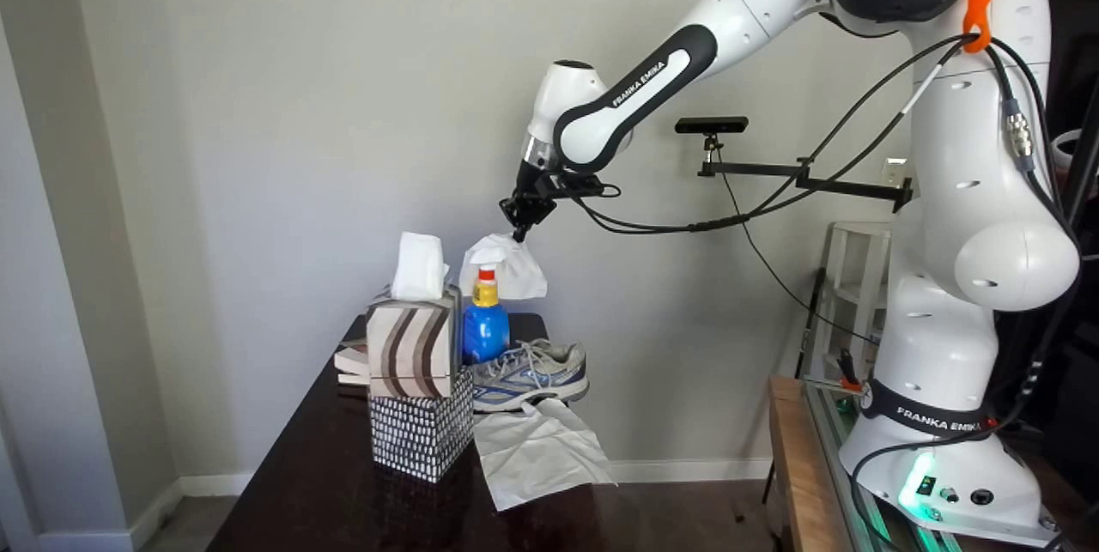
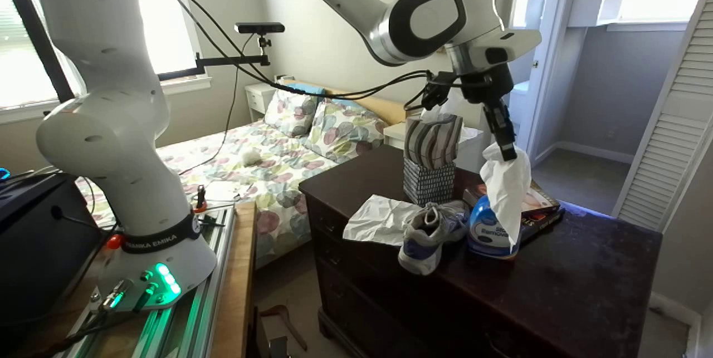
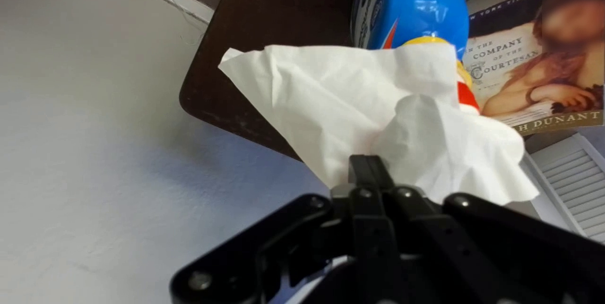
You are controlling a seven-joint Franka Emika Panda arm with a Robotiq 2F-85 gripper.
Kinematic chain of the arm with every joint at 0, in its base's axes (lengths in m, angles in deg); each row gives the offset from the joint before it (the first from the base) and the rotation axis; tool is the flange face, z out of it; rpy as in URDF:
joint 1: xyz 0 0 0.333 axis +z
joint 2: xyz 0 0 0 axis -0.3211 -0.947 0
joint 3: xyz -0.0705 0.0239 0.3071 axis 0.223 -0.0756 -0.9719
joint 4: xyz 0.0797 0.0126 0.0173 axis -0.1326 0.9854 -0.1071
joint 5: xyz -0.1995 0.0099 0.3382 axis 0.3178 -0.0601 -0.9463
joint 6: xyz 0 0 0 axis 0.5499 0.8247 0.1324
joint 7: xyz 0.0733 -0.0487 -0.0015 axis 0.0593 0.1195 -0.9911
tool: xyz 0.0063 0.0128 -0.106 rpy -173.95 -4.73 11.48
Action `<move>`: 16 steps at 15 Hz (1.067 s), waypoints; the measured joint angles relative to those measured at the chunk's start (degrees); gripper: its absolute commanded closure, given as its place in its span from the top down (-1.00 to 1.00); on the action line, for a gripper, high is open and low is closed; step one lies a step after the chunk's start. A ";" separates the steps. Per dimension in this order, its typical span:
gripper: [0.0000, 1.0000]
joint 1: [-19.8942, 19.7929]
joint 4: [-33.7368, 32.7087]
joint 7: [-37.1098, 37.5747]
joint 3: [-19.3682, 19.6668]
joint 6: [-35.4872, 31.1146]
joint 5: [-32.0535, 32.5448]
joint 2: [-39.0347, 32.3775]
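Pale bedroom wall (image 1: 283, 148) at the back, bed with leaf-print covers (image 2: 284, 191) near the dark brown wooden dresser (image 2: 585, 291). On the dresser I've got a striped cardboard tissue box (image 1: 408, 346) stacked on a black-and-white patterned box (image 1: 421, 432), a creased white sheet (image 1: 541, 457) lying by a grey-and-blue running shoe (image 1: 532, 380), a blue plastic bottle with yellow neck (image 1: 485, 336), paperback books (image 3: 510, 58). My black gripper (image 3: 368, 169) sits higher than the bottle, fingers narrow, tips pinched on a thin white tissue (image 2: 508, 182). Tissue hangs in the air right beside the bottle; it covers part of the bottle's top in the wrist view, can't tell if they touch.
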 measured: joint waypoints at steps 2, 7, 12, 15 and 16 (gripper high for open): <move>-1.00 -0.07 0.00 0.02 0.20 0.00 0.00 0.00; -1.00 0.39 0.08 -0.01 -0.40 0.00 0.00 -0.02; -1.00 0.55 0.03 0.26 -0.16 0.06 0.00 -0.03; -1.00 0.34 -0.05 0.64 0.56 0.11 0.00 -0.03; -1.00 0.31 -0.05 0.65 0.62 0.18 0.00 -0.03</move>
